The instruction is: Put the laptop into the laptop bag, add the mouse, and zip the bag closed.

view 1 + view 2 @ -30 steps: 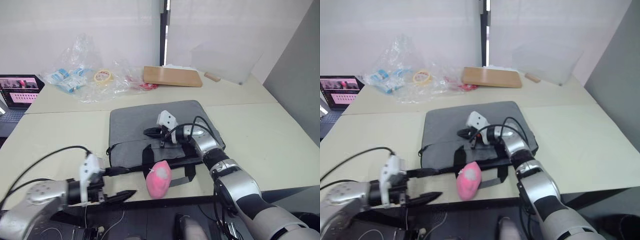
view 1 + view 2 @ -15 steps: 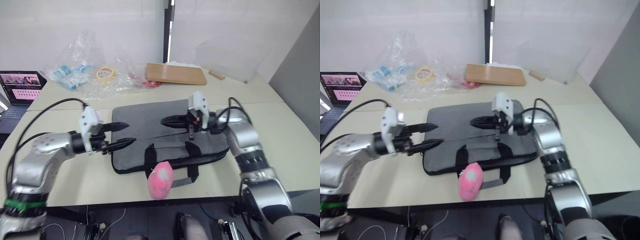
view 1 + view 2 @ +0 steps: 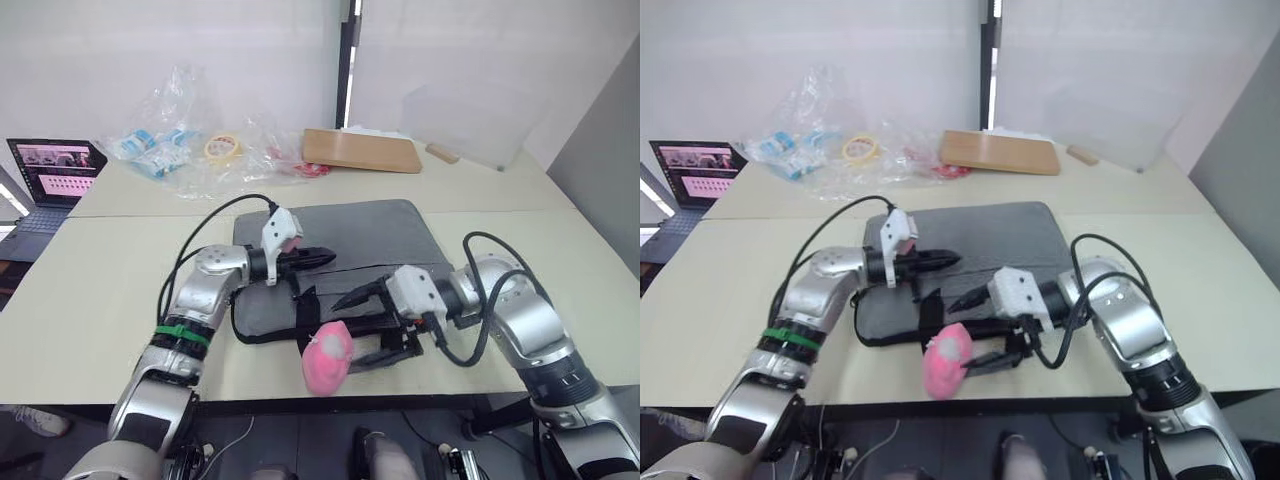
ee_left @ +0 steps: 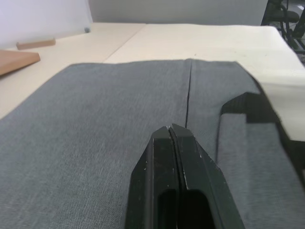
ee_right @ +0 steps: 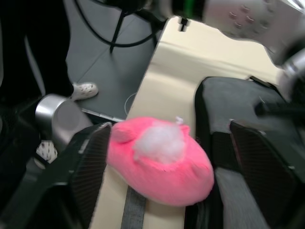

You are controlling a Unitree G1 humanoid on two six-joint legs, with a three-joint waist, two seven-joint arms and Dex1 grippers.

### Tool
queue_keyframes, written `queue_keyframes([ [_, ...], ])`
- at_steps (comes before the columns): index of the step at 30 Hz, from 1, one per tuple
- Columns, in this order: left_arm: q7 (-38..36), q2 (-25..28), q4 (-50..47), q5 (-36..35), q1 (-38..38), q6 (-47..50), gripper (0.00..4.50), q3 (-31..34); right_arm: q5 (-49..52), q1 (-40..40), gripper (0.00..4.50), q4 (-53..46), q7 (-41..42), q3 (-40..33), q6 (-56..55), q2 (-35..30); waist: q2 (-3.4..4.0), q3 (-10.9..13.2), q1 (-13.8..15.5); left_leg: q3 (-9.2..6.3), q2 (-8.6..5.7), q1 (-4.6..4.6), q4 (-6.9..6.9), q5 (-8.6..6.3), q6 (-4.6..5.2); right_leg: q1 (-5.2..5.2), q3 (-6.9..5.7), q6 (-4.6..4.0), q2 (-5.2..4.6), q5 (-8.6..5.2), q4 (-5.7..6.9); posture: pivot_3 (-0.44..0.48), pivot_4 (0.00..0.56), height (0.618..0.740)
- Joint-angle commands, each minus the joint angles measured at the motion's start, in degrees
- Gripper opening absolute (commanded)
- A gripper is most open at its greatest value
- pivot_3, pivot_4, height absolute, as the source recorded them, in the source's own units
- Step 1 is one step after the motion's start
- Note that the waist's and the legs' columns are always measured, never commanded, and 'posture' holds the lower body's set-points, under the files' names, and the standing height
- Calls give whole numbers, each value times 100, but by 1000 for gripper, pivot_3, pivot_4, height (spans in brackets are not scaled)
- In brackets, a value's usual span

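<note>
The flat grey fabric laptop bag with black trim (image 3: 340, 250) lies in the middle of the cream surface (image 3: 90, 270), its two black-and-grey strap handles (image 3: 305, 305) hanging toward the near edge. A fuzzy pink plush lump (image 3: 328, 355) rests on a strap at that edge, touching the bag's front side. Whether the silver laptop is inside cannot be told; the mouse is the pink plush, outside the bag.

The step in hand looks like picking up the plush. To do it well, the right hand should close its fingers on both sides of the soft body and lift it steadily, keeping the straps out of the grip.

The left hand (image 4: 172, 136) has its two black fingers pressed together, holding nothing visible, tips low over the bag's top panel near a seam. The right hand (image 5: 169, 157) is spread wide, its fingers on either side of the pink plush without touching it, close to the bag's front edge.

Behind, well apart, sit crumpled clear plastic bags (image 3: 190, 150), a wooden board (image 3: 362, 152) and a small dark laptop with a pink-and-white screen (image 3: 52, 170).
</note>
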Motion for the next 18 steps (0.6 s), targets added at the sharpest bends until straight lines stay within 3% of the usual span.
queue_keyframes([
  [1,29,-107,677,333,-261,-456,0,-28,-321,-162,4461,84,116,292,-801,145,0,0,-1,2,-3,-1,1,-1,2,0,0,2,-1,1,-2,0,150,740],
  [6,86,-187,1419,816,-290,-784,0,-210,-748,-404,4461,512,381,758,-1758,295,-2,-1,9,13,-10,7,12,-2,4,19,0,10,-5,6,-8,0,150,740],
  [10,160,-211,1388,1001,-189,-714,0,-294,-1599,-657,4461,1287,334,1322,-2736,380,-4,-3,14,-3,-2,54,10,-9,16,73,-6,14,-1,7,-23,0,150,740],
  [14,92,-183,1308,959,-101,-690,0,-217,-1704,-724,4461,1662,220,1391,-3208,508,-6,-4,7,-10,1,78,9,-15,26,90,2,20,1,3,-23,0,150,740],
  [18,78,-132,1257,958,-35,-692,0,-172,-1691,-713,3295,1836,245,1381,-3458,447,-6,-5,6,-9,-1,79,9,-15,25,90,2,20,0,4,-24,0,150,740],
])
